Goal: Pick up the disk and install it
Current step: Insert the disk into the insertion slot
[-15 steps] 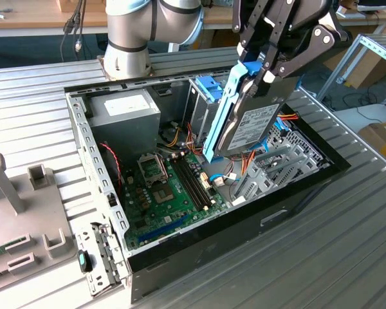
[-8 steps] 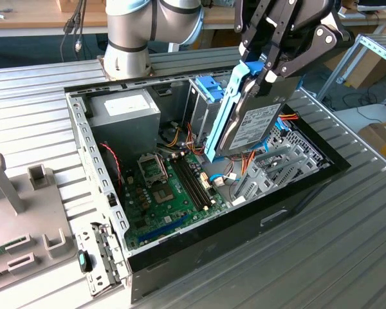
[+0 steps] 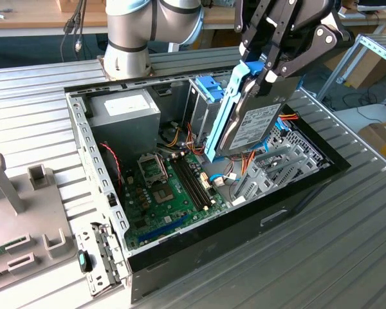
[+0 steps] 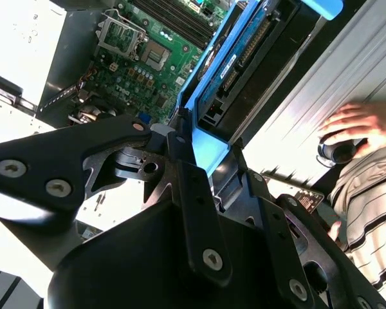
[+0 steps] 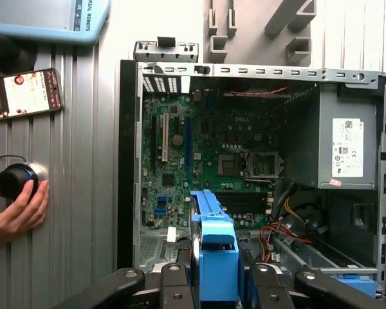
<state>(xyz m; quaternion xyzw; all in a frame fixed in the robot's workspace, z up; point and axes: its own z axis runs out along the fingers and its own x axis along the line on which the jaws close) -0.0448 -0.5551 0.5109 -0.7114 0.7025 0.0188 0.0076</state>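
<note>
Pincer is clamped on the disk, gripping near its top end, upper right of the exterior view. The disk hangs on edge and tilted, white label facing the camera, with the light-blue rail frame down its long side. In the first wrist view that frame sits between my black linkages. It's in the air over the right half of the open case, not seated anywhere.

Risks as I judge them:
- The lower corner is close above the red and orange cables. They're soft loops and an easy snag, and a snag would twist the disk in my grip.
- I'm holding smooth plastic and bare metal at one end only. With that much length below the grip, a side knock could swing it or slip it.
- The sheet-metal cage is just beside the frame, centre of the exterior view. It has hard edges, so a tilt mismatch would jam the rail.
- A drop would land on the green motherboard, lower centre.
- A hand rests on a round black knob on the ribbed aluminium worktop, apart from the case.
</note>
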